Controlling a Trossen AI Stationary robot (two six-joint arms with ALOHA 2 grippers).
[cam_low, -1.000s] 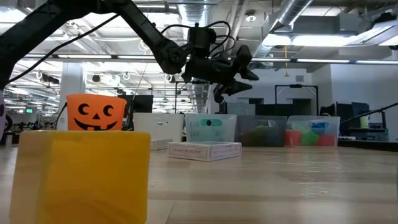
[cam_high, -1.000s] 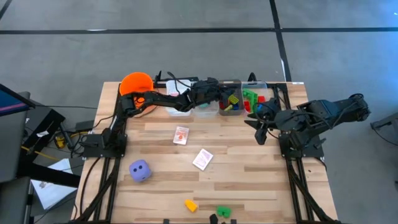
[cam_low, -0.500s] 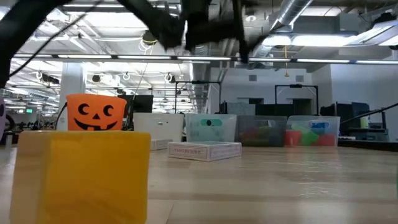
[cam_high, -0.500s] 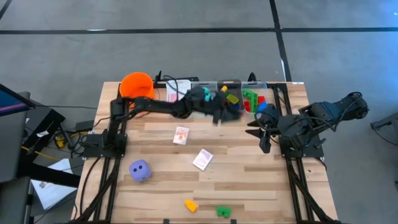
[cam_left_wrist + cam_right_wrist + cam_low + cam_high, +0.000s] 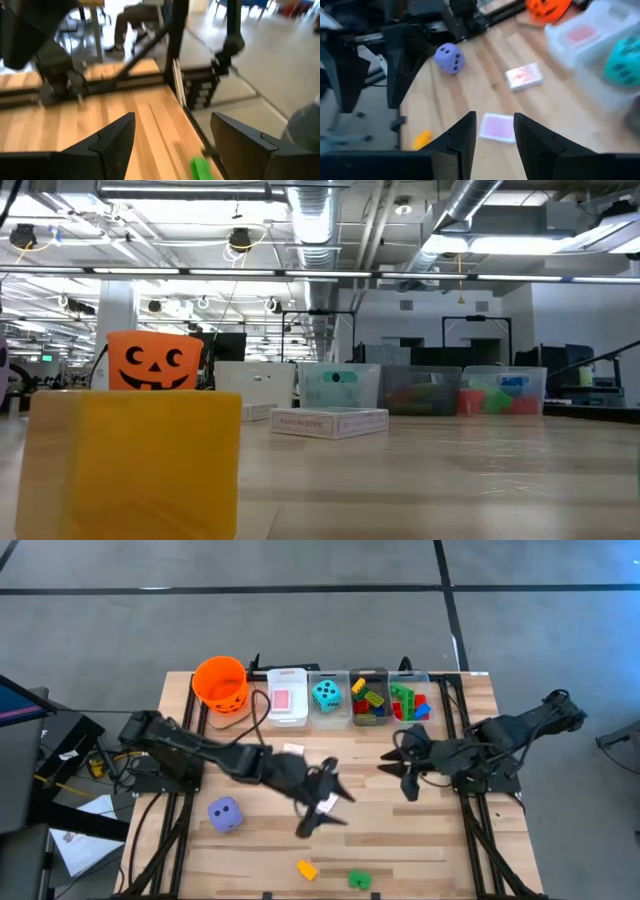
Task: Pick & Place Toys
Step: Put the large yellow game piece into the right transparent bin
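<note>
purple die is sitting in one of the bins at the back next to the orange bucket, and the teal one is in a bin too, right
Not quite. The purple die lies loose on the table, at the front left, as the high view shows. The teal die is indeed in a clear bin in the back row near the orange bucket.

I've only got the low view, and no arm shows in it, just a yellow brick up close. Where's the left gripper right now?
Observer: The left gripper hovers over the middle of the table, fingers open, holding nothing.
Operator: What else is loose near my yellow brick?
Observer: A green brick lies on the table just beside the yellow brick.
Operator: And the right arm?
Observer: The right gripper waits over the table's right side, in front of the bins, empty.
</note>
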